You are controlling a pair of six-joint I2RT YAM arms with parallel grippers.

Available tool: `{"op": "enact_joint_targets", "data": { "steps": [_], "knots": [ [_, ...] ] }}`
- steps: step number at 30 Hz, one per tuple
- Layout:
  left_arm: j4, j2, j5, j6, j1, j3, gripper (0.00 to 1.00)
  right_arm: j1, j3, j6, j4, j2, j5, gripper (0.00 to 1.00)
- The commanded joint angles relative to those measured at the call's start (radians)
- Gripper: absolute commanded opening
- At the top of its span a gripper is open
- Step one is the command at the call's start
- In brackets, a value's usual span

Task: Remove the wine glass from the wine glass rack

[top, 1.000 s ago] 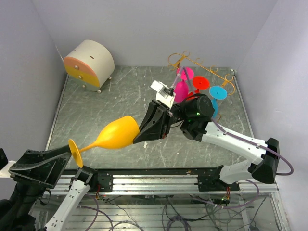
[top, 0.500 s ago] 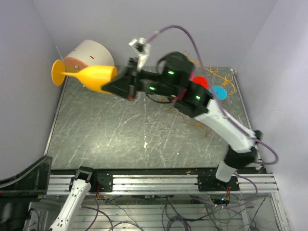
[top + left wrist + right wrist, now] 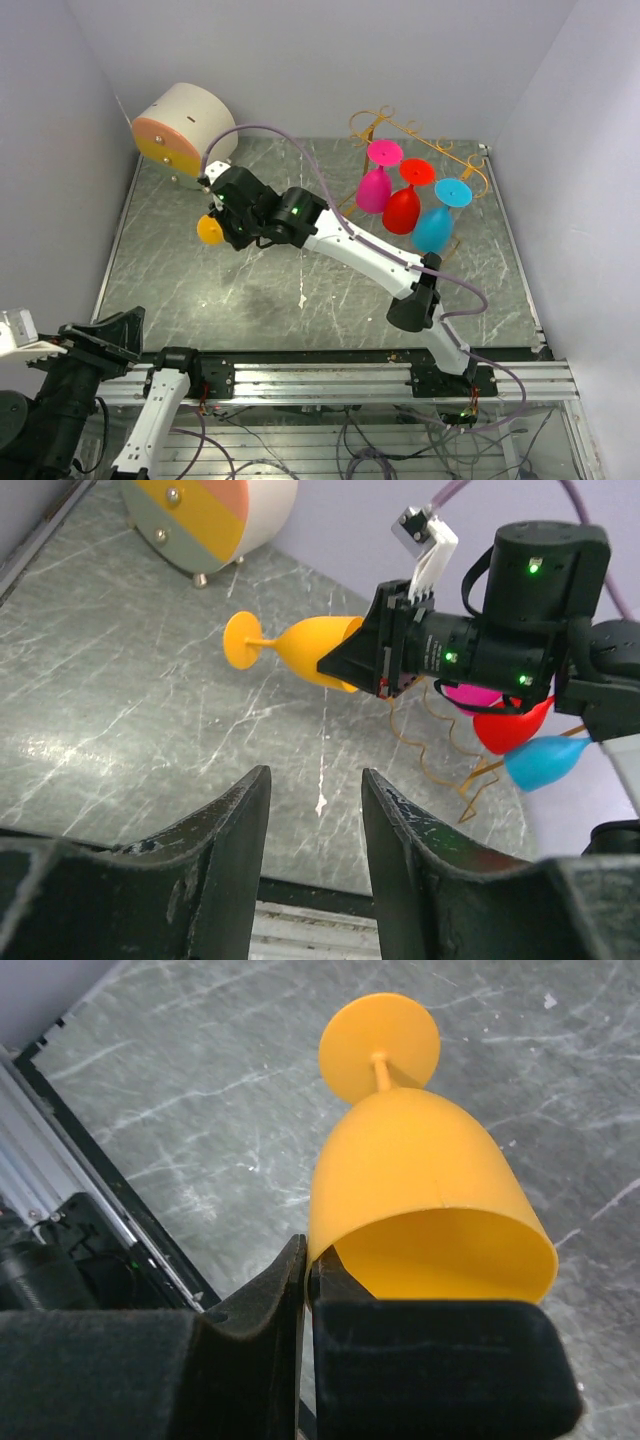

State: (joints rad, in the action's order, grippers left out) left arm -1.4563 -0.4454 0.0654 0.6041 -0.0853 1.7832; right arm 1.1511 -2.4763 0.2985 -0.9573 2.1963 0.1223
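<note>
My right gripper (image 3: 232, 215) is shut on the rim of an orange wine glass (image 3: 210, 229). It holds the glass on its side above the left middle of the table, foot pointing away from the gripper. In the right wrist view one finger is inside the bowl (image 3: 420, 1190) and one outside, at the gripper (image 3: 308, 1255). The left wrist view shows the glass (image 3: 300, 650) and the right gripper (image 3: 365, 665). The gold wire rack (image 3: 420, 135) stands at the back right. My left gripper (image 3: 110, 335) is open and empty over the near left edge; its own camera shows it too (image 3: 315, 790).
Pink (image 3: 375, 185), red (image 3: 403, 205) and blue (image 3: 435, 225) glasses hang upside down from the rack. The round cream-and-orange drawer box (image 3: 185, 125) stands at the back left. Grey walls close in on the left, back and right. A metal rail (image 3: 330, 375) runs along the near edge.
My right arm has swung the orange glass from high at the near left, by my left gripper, down towards the table's left middle. My left gripper has come down a little at the near left.
</note>
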Motion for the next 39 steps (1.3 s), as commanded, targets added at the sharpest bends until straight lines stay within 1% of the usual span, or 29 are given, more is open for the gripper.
{"op": "enact_joint_targets", "data": {
  "steps": [1,3,8,14,18,24,27,28,30,31,32,34,39],
  "knots": [
    [-0.038,0.014,-0.066,-0.059,0.028,-0.044,0.51,0.014,-0.026,-0.046,-0.074,-0.013,0.047,0.00],
    [-0.036,0.020,-0.075,-0.061,0.037,-0.061,0.51,0.013,-0.006,-0.057,-0.084,-0.006,0.024,0.00],
    [-0.025,0.033,-0.102,-0.061,0.058,-0.090,0.47,0.013,-0.071,-0.088,-0.165,0.084,-0.012,0.00],
    [-0.037,0.051,-0.138,-0.068,0.070,-0.118,0.47,0.010,-0.070,-0.114,-0.158,0.125,-0.043,0.00],
    [-0.038,0.061,-0.168,-0.077,0.109,-0.137,0.46,0.006,-0.081,-0.129,-0.171,0.162,-0.062,0.00],
    [-0.039,0.068,-0.187,-0.087,0.125,-0.154,0.47,0.004,-0.070,-0.134,-0.176,0.197,-0.060,0.04],
    [-0.039,0.069,-0.187,-0.088,0.127,-0.156,0.48,0.004,-0.055,-0.134,-0.161,0.190,-0.056,0.11],
    [-0.039,0.070,-0.187,-0.089,0.128,-0.157,0.48,0.004,-0.050,-0.134,-0.154,0.186,-0.052,0.15],
    [-0.039,0.070,-0.187,-0.092,0.128,-0.160,0.48,0.004,-0.046,-0.131,-0.137,0.175,-0.044,0.31],
    [-0.039,0.067,-0.187,-0.094,0.129,-0.161,0.48,0.004,-0.044,-0.129,-0.128,0.168,-0.040,0.36],
    [-0.039,0.069,-0.188,-0.095,0.129,-0.163,0.47,0.003,-0.045,-0.128,-0.119,0.163,-0.040,0.40],
    [-0.039,0.068,-0.190,-0.098,0.129,-0.165,0.47,0.003,-0.055,-0.127,-0.109,0.155,-0.041,0.43],
    [-0.039,0.065,-0.187,-0.101,0.130,-0.162,0.47,0.001,-0.033,-0.132,-0.043,0.114,-0.059,0.45]
  ]
}}
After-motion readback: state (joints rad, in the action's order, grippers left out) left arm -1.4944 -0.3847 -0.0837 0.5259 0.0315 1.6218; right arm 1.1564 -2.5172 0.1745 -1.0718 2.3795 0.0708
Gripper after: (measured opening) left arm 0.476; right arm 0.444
